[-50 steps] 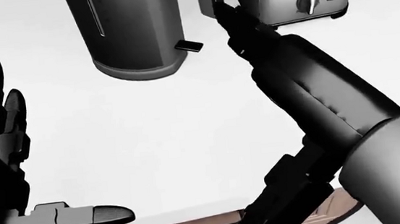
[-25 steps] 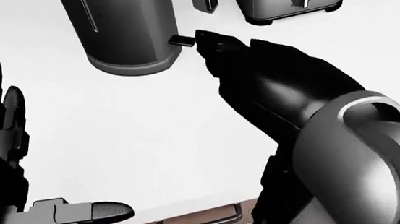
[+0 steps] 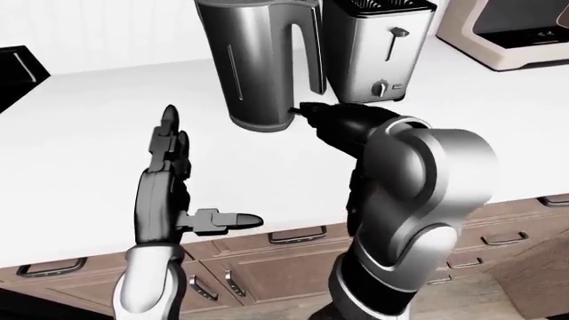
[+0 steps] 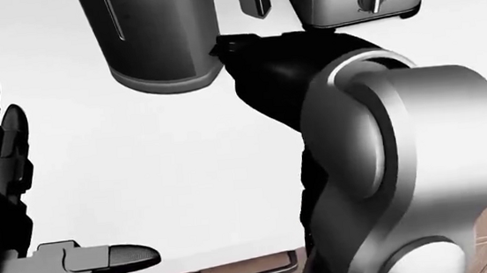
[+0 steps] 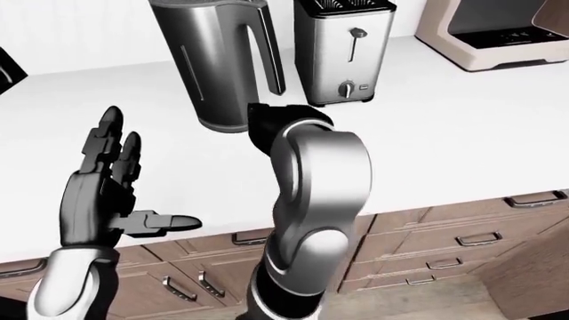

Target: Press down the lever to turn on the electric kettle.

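Since half a second ago the right hand point(image 3: 307, 112) is pushing further toward the electric kettle point(image 3: 258, 63), and its fingertips are now reaching the lever point(image 4: 220, 48) at the kettle's base, hiding most of it. Whether those fingers are spread or pressed together cannot be told, as the forearm is covering them. The left hand point(image 3: 165, 193) is hanging over the desk point(image 3: 98, 133) at the view's left, well apart from the kettle, fingers close together and thumb sticking out sideways. The kettle is standing upright on the white desk, long axis vertical, its handle and lever facing the view's right toward a toaster point(image 3: 378, 47) just beside it. Wooden drawers point(image 3: 293, 257) are running below the desk edge; a cream appliance point(image 3: 511, 33) is sitting at the upper right.
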### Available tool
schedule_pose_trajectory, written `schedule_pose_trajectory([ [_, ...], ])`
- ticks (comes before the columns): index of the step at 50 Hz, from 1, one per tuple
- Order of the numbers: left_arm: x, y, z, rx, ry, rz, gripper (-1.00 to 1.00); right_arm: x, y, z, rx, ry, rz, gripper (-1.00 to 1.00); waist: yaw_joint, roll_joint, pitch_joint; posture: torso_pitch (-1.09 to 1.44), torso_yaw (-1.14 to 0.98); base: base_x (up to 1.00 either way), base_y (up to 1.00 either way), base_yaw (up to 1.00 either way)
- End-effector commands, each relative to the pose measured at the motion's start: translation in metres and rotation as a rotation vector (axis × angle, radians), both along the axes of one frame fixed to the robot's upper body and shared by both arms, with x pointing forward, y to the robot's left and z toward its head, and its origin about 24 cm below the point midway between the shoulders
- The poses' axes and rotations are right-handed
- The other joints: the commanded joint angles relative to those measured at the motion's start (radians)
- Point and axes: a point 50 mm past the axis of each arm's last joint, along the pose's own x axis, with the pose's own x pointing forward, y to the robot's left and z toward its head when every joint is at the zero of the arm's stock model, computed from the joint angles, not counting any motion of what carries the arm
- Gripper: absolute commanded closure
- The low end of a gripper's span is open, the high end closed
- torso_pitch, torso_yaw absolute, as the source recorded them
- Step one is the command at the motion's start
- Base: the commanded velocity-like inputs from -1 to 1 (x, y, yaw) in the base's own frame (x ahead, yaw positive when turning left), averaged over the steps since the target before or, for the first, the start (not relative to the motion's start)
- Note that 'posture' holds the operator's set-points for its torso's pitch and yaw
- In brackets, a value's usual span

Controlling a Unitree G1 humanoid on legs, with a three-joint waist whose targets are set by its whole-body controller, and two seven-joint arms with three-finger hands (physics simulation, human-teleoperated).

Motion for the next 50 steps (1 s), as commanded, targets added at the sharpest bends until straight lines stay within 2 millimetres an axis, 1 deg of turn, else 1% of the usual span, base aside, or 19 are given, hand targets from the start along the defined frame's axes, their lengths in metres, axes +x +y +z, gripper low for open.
schedule_pose_trajectory([
  [1,-0.004,-0.001,0.013,0.008,-0.080,0.001,-1.00,-0.002,0.002,0.011,-0.011,-0.046,0.009,-1.00,0.000,0.003,-0.019,0.00,0.00,0.00,0.00,0.00],
  [5,-0.004,-0.001,0.012,0.008,-0.079,0.001,-1.00,0.005,0.001,0.015,-0.016,-0.037,0.000,-1.00,0.000,0.001,-0.019,0.00,0.00,0.00,0.00,0.00],
  [7,-0.005,-0.001,0.012,0.009,-0.080,0.000,-1.00,0.007,0.002,0.011,-0.021,-0.014,0.006,-1.00,0.000,0.000,-0.018,0.00,0.00,0.00,0.00,0.00],
  [13,-0.005,-0.001,0.012,0.008,-0.079,0.001,-1.00,0.016,0.001,0.016,-0.039,-0.002,-0.002,-1.00,0.001,-0.002,-0.018,0.00,0.00,0.00,0.00,0.00],
  [28,-0.005,0.000,0.011,0.006,-0.079,0.003,-1.00,0.032,-0.003,0.022,-0.073,0.034,-0.030,-1.00,0.003,-0.008,-0.015,0.00,0.00,0.00,0.00,0.00],
  [35,-0.006,0.000,0.011,0.005,-0.078,0.005,-1.00,0.036,-0.003,0.020,-0.081,0.055,-0.031,-1.00,0.004,-0.009,-0.014,0.00,0.00,0.00,0.00,0.00],
  [38,-0.006,0.000,0.010,0.004,-0.078,0.005,-1.00,0.036,-0.001,0.016,-0.088,0.065,-0.026,-1.00,0.005,-0.010,-0.015,0.00,0.00,0.00,0.00,0.00],
  [40,-0.006,0.000,0.010,0.004,-0.078,0.004,-1.00,0.038,0.000,0.018,-0.089,0.066,-0.025,-1.00,0.006,-0.010,-0.015,0.00,0.00,0.00,0.00,0.00],
  [47,-0.006,0.001,0.009,0.002,-0.078,0.006,-1.00,0.040,0.000,0.017,-0.090,0.077,-0.030,-1.00,0.006,-0.010,-0.015,0.00,0.00,0.00,0.00,0.00],
  [50,-0.006,0.001,0.009,0.001,-0.078,0.006,-1.00,0.042,0.000,0.022,-0.089,0.076,-0.033,-1.00,0.006,-0.011,-0.016,0.00,0.00,0.00,0.00,0.00],
])
